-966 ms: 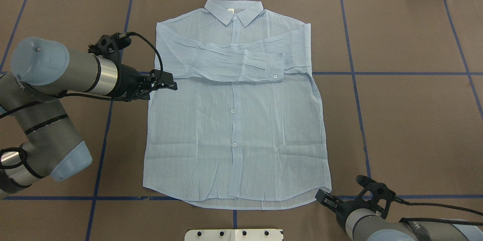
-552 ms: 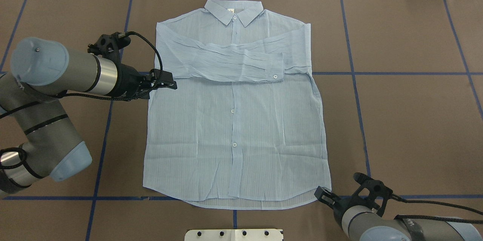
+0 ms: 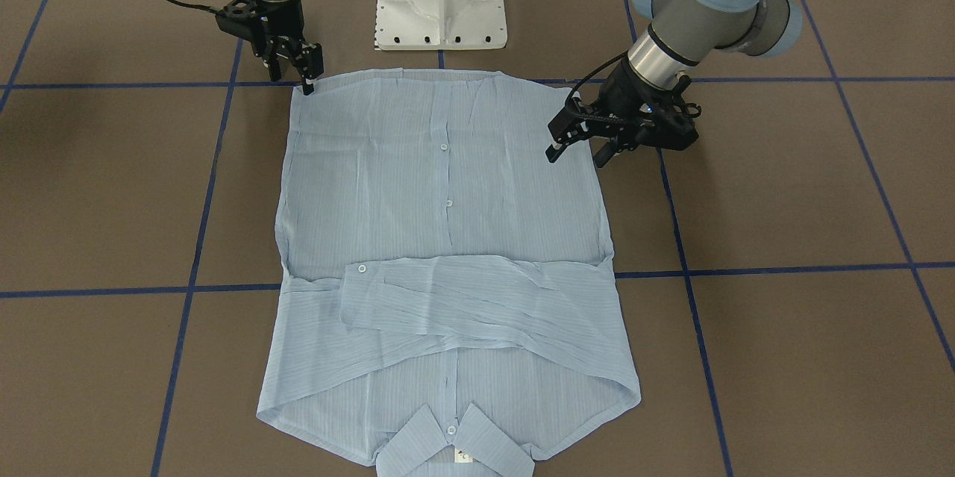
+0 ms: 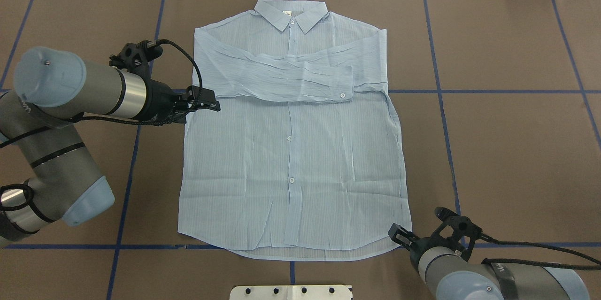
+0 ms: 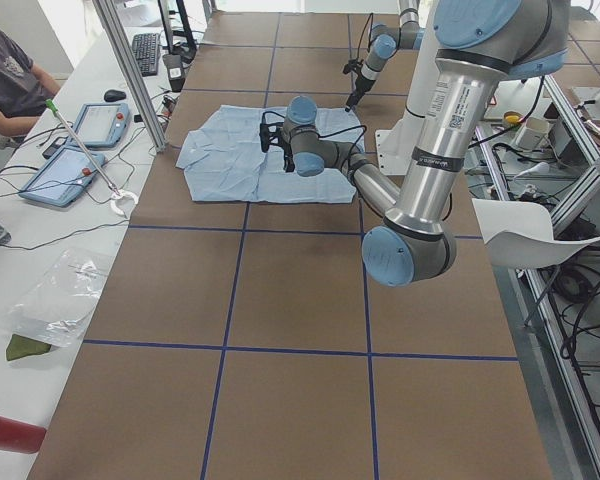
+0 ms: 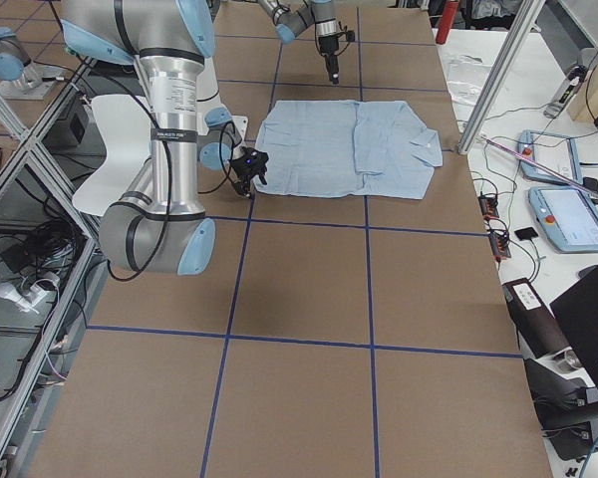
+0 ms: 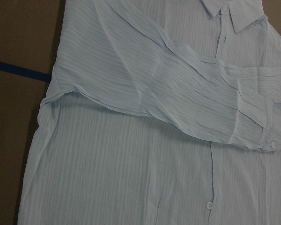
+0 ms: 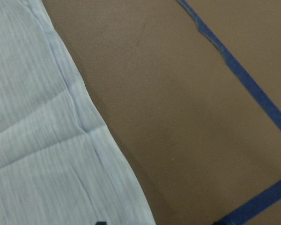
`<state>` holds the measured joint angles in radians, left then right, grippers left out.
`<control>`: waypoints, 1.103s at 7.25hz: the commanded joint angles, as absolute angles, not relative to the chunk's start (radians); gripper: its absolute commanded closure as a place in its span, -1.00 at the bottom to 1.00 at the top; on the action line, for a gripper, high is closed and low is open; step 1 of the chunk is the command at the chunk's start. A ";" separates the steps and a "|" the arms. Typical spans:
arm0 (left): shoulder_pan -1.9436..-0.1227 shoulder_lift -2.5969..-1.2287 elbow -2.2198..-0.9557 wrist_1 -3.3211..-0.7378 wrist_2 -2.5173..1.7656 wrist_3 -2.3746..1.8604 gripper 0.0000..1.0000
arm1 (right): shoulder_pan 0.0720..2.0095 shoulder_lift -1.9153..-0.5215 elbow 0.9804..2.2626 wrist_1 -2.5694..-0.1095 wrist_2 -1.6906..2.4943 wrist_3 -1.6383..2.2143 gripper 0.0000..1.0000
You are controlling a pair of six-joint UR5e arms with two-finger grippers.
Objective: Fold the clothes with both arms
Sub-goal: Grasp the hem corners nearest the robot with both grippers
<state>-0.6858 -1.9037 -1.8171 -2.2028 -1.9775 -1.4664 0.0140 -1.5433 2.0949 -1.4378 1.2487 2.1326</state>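
Facing the robot, the light blue shirt [image 3: 448,186] lies flat mid-desk, hem toward the robot's edge, left gripper [image 3: 576,157] spread at its side edge, right gripper [image 3: 292,72] spread at a hem corner; overhead, its collar [image 4: 291,13] points to the far edge, one sleeve [image 4: 281,77] folded across the chest.

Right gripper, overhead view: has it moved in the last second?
Yes. The right gripper edged up-view and slightly left, from the blue tape line toward the shirt hem corner.
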 commanded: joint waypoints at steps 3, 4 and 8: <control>-0.686 -1.904 -1.819 -2.203 -1.977 -1.470 -0.97 | 0.037 -1.514 2.085 -1.443 1.250 2.132 0.29; -0.686 -1.904 -1.822 -2.203 -1.977 -1.471 -0.97 | 0.043 -1.514 2.098 -1.456 1.252 2.132 0.88; -0.672 -1.876 -1.819 -2.203 -1.970 -1.476 -0.97 | 0.040 -1.513 2.144 -1.547 1.252 2.132 1.00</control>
<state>-0.6827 -1.8974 -1.8198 -2.2021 -1.9746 -1.4741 0.0402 -1.5143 2.1191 -1.5089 1.2517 2.1322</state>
